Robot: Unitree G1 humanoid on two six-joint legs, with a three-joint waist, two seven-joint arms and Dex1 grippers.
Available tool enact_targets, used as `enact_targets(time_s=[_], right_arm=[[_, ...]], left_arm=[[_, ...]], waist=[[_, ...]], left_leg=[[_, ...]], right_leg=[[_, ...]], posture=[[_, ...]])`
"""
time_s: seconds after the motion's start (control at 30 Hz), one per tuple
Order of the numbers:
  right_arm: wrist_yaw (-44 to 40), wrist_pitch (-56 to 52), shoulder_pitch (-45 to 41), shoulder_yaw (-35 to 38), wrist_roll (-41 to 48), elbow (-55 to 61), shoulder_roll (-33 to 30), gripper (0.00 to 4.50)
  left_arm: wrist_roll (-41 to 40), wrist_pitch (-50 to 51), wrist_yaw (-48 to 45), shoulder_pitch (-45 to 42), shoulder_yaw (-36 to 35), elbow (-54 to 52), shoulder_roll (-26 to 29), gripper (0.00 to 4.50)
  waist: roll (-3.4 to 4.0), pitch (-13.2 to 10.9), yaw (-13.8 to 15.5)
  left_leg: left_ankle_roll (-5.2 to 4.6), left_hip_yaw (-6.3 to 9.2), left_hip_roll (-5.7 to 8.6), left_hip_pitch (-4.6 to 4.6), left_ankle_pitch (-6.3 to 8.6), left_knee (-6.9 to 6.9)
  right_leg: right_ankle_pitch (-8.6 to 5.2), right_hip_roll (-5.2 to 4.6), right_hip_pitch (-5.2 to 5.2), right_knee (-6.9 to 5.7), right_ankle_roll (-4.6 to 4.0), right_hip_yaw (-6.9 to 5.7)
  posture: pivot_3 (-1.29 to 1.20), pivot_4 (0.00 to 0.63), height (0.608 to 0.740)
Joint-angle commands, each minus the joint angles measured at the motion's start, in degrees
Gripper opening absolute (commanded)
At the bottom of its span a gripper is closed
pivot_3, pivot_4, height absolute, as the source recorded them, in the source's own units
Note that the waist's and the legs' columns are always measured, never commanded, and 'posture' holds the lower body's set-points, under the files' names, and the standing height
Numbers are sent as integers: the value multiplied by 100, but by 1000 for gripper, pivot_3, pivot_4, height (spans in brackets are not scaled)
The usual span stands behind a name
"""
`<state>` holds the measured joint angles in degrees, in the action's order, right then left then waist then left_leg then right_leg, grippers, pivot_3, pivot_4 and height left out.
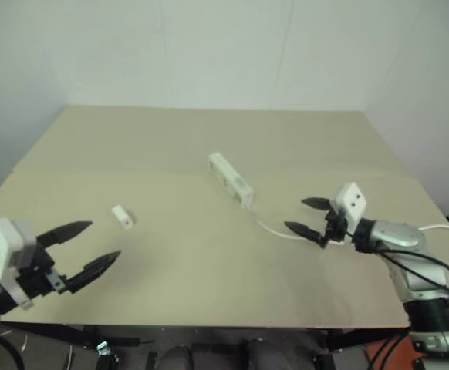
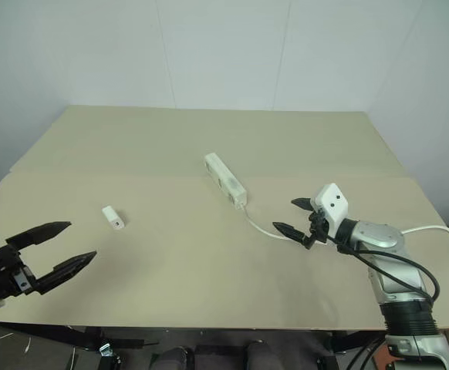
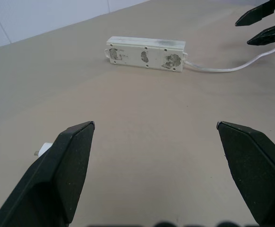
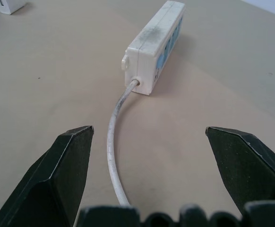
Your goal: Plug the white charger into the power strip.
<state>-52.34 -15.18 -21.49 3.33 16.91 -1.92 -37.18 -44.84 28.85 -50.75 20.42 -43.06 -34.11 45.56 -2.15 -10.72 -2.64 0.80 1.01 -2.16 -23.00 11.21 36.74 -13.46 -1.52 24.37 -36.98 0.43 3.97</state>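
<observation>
A wide matte tan table carries everything. Mid-table lies the power strip, a long white plastic bar, its thin cord curving under the right gripper, spread and empty. The small boxy charger lies well apart, near the left gripper, also spread, empty.

**My two arms on screen**

At lower left I see my left gripper: two black pointed fingers behind a white square camera block. At right, my right gripper matches it, on a silver wrist with looping black cables.
</observation>
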Motion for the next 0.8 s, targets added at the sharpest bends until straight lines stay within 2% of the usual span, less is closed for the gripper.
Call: enact_targets(time_s=[0.03,0.5,0.67,0.8], right_arm=[[7,101,-116,82,24,154,-38,4486],[77,165,-321,-101,-53,-68,203,4486],[343,-57,-644,-524,-189,-161,813,4486],[843,-214,-960,-915,-576,-705,1396,4486]], left_arm=[[12,-88,-46,-19,-36,-16,32,4500],[43,-128,-19,-26,-30,-45,-22,4500],[57,-137,-24,-140,71,-11,13,4500],[98,-148,-25,-222,141,18,8,4500]], waist=[[0,0,1],[0,0,-2],[0,0,-31],[-1,1,-50]], left_leg=[[0,0,0,0,0,0],[0,-5,-2,4,0,0],[0,-10,-12,8,0,0],[0,-14,-15,9,0,0]], right_leg=[[0,0,0,0,0,0],[1,1,-1,-1,1,2],[8,11,-1,-4,9,5],[23,12,0,-5,27,7]], posture=[[0,150,740],[0,150,740],[0,150,740],[0,150,740]])
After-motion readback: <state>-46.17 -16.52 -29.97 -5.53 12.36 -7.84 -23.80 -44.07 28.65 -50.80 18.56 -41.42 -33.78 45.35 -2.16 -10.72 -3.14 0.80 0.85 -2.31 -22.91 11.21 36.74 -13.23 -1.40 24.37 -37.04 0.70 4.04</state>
